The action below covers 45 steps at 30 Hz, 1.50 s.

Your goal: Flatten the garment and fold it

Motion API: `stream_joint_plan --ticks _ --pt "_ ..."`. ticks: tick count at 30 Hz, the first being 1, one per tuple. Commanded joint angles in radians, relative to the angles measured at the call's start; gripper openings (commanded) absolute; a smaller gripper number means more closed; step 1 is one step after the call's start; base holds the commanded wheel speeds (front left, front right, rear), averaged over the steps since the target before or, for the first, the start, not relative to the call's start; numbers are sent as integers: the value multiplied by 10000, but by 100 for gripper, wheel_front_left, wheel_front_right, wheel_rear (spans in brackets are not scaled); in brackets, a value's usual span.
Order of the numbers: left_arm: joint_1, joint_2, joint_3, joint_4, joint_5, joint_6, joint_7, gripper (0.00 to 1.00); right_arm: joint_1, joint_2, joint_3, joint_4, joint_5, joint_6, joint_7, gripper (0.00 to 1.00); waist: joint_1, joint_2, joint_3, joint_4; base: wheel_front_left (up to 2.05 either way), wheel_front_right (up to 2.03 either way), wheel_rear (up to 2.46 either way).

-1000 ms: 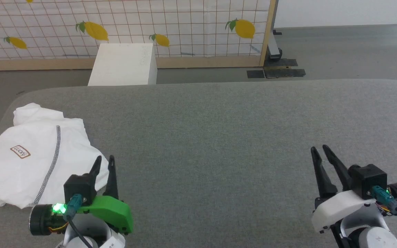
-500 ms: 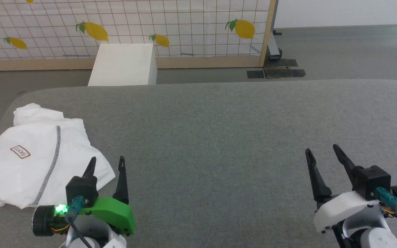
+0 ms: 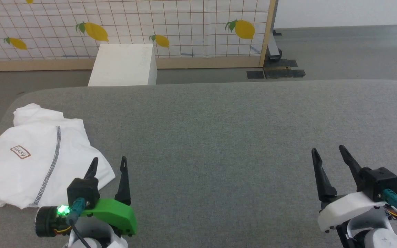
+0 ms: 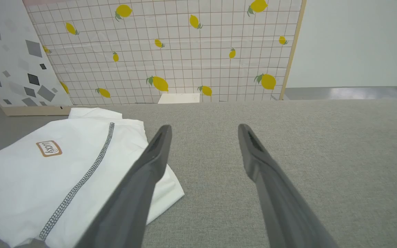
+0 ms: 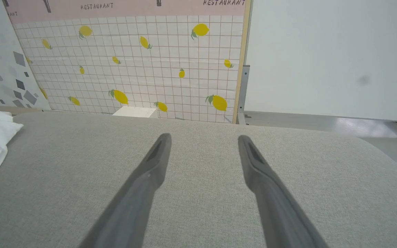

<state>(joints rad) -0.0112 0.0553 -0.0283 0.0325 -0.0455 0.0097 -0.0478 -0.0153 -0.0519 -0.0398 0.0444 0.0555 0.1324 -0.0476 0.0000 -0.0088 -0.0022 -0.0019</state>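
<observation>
Staged test studio: freestanding lemon-print backdrop panel [image 3: 191, 20], grey felt-covered worktable [image 3: 219, 137], plain grey floor [image 3: 343, 51].

White tee, the garment [image 3: 36, 162], lies rumpled & folded over at table's left edge, zigzag seam + LUCKY patch facing up.

Garment [image 3: 40, 158]: white cloth, soft, matt, lightly creased; dark grey stitched seam; brown-edged sewn patch.
Counter [image 3: 219, 137]: grey woven fabric cover, matt, finely rough.
Left tool [image 3: 110, 158]: dark matt plastic; green shell [image 3: 112, 213] of smooth plastic with a slight gloss.
Right tool [image 3: 327, 148]: same dark matt plastic; white shell [image 3: 346, 208] of smooth plastic.
Box [image 3: 122, 65], far left: white, smooth, matt.
Screen [image 3: 184, 20]: printed matt sheet; frame [image 3: 202, 62] of pale bare wood.
Floor [image 3: 339, 51]: grey, smooth, faint sheen.
</observation>
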Motion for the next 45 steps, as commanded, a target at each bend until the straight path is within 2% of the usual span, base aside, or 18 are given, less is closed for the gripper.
stream_joint_plan --ticks 1,11,17,45 --pt "13 -12 -27 64 -106 43 -140 100 170 5 -55 62 97 -4 -131 100 0 19 1 -1 0 0 0" --pt "-8 -16 -92 167 -243 96 -345 100 215 6 -201 177 278 -5 -337 100 0 26 -7 30 0 0 0" --pt "-55 -10 -55 197 -321 149 -468 100 245 7 -274 251 349 -6 -461 100 0 30 8 301 0 0 0" --pt "116 -7 93 279 -680 383 -1063 100 311 10 -384 610 509 -10 -992 100 0 49 245 3317 0 0 0"
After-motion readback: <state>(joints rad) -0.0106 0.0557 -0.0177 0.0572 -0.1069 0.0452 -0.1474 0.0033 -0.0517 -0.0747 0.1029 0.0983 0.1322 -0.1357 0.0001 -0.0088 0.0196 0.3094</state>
